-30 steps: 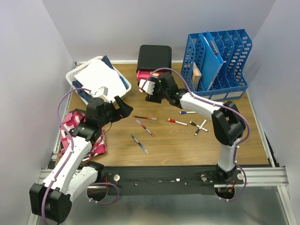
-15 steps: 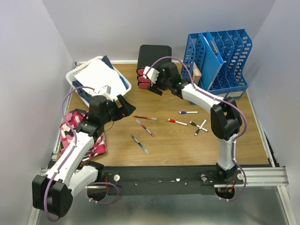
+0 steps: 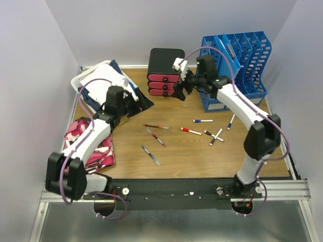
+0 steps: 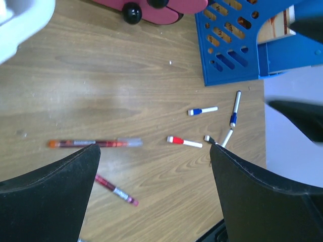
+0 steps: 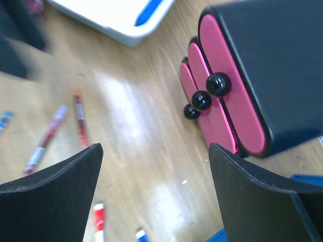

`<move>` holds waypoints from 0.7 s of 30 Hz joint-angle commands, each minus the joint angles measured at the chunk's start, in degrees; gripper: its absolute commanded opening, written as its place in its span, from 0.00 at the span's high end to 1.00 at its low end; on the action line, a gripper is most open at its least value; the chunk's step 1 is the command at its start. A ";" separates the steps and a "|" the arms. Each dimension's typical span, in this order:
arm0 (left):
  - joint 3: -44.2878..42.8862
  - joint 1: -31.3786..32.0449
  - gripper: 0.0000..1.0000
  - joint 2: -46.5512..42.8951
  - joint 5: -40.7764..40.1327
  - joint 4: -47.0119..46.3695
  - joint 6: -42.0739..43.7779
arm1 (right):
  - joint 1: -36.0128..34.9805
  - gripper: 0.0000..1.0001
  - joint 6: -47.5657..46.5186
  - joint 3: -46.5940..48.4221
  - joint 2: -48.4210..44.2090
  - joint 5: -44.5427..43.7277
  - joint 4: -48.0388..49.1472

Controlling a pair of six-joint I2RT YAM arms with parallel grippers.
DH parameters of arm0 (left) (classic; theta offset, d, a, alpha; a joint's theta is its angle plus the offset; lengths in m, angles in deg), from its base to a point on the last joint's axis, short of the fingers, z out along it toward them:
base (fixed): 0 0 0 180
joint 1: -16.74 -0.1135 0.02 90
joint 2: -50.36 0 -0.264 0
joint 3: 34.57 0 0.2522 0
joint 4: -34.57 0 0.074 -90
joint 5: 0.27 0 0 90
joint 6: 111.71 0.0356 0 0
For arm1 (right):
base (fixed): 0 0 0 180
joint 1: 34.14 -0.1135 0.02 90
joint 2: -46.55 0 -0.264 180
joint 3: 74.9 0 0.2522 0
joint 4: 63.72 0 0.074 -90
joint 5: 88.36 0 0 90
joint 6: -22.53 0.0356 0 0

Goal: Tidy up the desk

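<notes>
The desk (image 3: pixel 176 151) is brown wood-grain with a metal rail along its front edge. Several pens and markers lie scattered at its middle: a red pen (image 3: pixel 155 126), a pink pen (image 3: pixel 156 137), a red-capped marker (image 3: pixel 191 131) and a blue-capped marker (image 3: pixel 202 121). My left gripper (image 3: pixel 142 102) is open and empty, above the desk just right of the white basket; its wrist view shows the pens below (image 4: pixel 93 143). My right gripper (image 3: pixel 177 91) is open and empty, just right of the drawer unit's red fronts (image 5: pixel 227 101).
A black drawer unit (image 3: pixel 164 70) with red drawers shut stands at the back middle. A blue file organizer (image 3: pixel 237 60) stands at the back right. A white basket (image 3: pixel 101 83) of papers sits at the back left. A pink patterned cloth (image 3: pixel 96 148) lies at the left.
A red drawer that stood out is now shut. My right gripper has drawn back to the right of the unit. My left arm has swung toward the back, near the basket.
</notes>
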 commanded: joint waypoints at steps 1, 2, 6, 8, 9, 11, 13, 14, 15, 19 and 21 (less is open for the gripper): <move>-6.66 0.80 0.03 7.48 2.85 -2.41 -0.79 | 2.78 0.07 7.85 -4.67 -8.39 9.87 -4.15; -7.54 1.06 0.04 10.19 2.94 -3.11 -1.32 | 3.40 0.07 8.57 -5.37 -9.36 10.74 -3.63; -13.68 2.03 0.07 17.23 3.73 -4.35 -2.11 | 8.23 0.07 14.10 -8.62 -12.26 15.58 -1.87; -15.80 2.56 0.09 21.18 3.73 -4.96 -2.38 | 9.91 0.08 15.60 -10.64 -13.93 16.02 -1.43; -17.64 2.73 0.09 22.33 3.81 -5.14 -2.81 | 10.26 0.08 15.52 -11.18 -14.46 15.85 -1.51; -19.50 3.52 0.11 25.49 3.38 -5.14 -2.90 | 10.87 0.08 15.60 -12.32 -15.60 15.50 -1.69; -21.52 3.79 0.12 27.17 2.24 -4.88 -2.64 | 11.58 0.08 16.39 -13.20 -16.31 15.41 -1.25; -21.96 4.05 0.12 28.66 1.89 -4.88 -2.64 | 11.75 0.08 16.74 -13.55 -16.92 15.49 -0.64; -22.75 4.14 0.13 29.28 1.01 -4.88 -2.64 | 12.02 0.08 17.18 -14.42 -17.28 15.58 -0.37; -23.20 4.14 0.13 31.74 -1.01 -5.93 -3.34 | 13.25 0.08 18.42 -15.75 -17.98 15.85 0.59; -23.54 4.23 0.14 33.06 -1.63 -7.24 -3.69 | 13.51 0.08 18.42 -16.01 -18.07 16.20 0.68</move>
